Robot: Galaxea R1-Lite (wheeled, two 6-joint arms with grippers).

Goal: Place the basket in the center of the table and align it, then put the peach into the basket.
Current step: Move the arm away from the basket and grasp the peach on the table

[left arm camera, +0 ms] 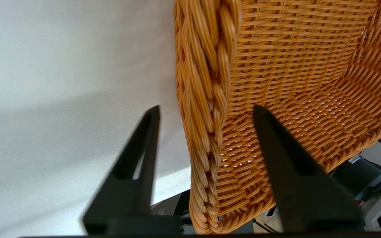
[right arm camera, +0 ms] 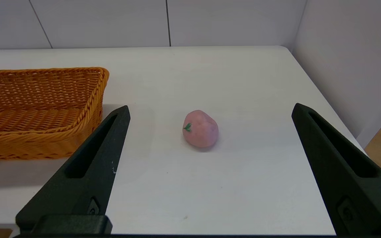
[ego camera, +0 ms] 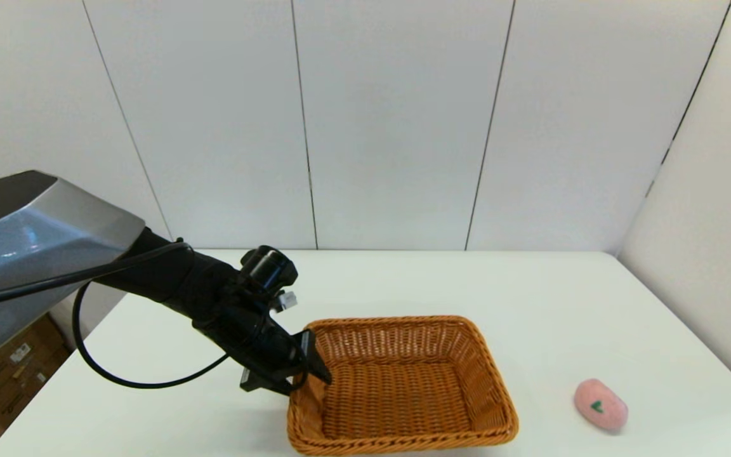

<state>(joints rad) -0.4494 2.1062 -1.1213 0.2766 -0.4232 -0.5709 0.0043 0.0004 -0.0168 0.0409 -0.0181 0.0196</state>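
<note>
Basket (ego camera: 403, 387): orange-brown wicker, rectangular, sloping sides, braided rim; it sits on the white table (ego camera: 530, 298) at the near edge, about 6 o'clock from the table's middle, and we read its long axis as running 12 to 6, though the near rim is only just inside the head view. Left gripper (left arm camera: 207, 112): fingers apart, straddling the basket's left rim, one inside and one outside; we cannot tell whether they touch it. Peach (ego camera: 600, 405): pale pink, small green mark, lying at 3 o'clock from the basket, well apart. Right gripper (right arm camera: 210, 112): wide open, well back from the peach, unseen from the head.
</note>
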